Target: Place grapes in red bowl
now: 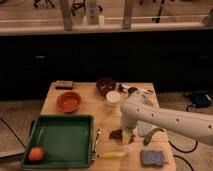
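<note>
While red bowl (68, 101) sits apart, gripper (126, 136) is touching grapes (117, 134).

No readable text, labels, brands or numbers anywhere. Checked the white container (92, 14) on the back ledge: any print on it is illegible. Red bowl (68, 101), green tray (62, 137), white cup (113, 97) and blue sponge (151, 157) all carry no visible markings. Gripper (126, 135) sits low over the grapes (116, 134) on the wooden table (107, 120); no lettering on it or on the white arm (165, 120) either.
</note>
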Tool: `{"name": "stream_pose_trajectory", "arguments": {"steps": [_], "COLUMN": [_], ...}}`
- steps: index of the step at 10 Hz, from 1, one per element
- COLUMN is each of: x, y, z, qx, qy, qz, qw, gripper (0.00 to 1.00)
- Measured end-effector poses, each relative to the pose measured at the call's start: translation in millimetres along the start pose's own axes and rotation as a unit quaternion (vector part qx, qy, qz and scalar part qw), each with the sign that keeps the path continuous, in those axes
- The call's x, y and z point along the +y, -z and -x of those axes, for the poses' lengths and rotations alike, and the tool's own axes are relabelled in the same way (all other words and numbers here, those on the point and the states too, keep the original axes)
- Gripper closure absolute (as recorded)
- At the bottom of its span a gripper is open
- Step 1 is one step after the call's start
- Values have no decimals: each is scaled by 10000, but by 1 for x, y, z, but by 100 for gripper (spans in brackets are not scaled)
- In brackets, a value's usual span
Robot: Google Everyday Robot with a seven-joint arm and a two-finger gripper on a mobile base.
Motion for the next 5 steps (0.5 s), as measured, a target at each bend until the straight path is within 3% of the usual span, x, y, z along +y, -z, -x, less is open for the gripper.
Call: {"name": "stream_pose_trajectory", "arguments": {"steps": [1,5], "x": [2,2], "y": [-12,-32], "z": [-3,-11], "qx": [-23,-27], "qy": [39,110], "qz": [41,107], "qw": [10000,9999], "gripper": [24,63]}}
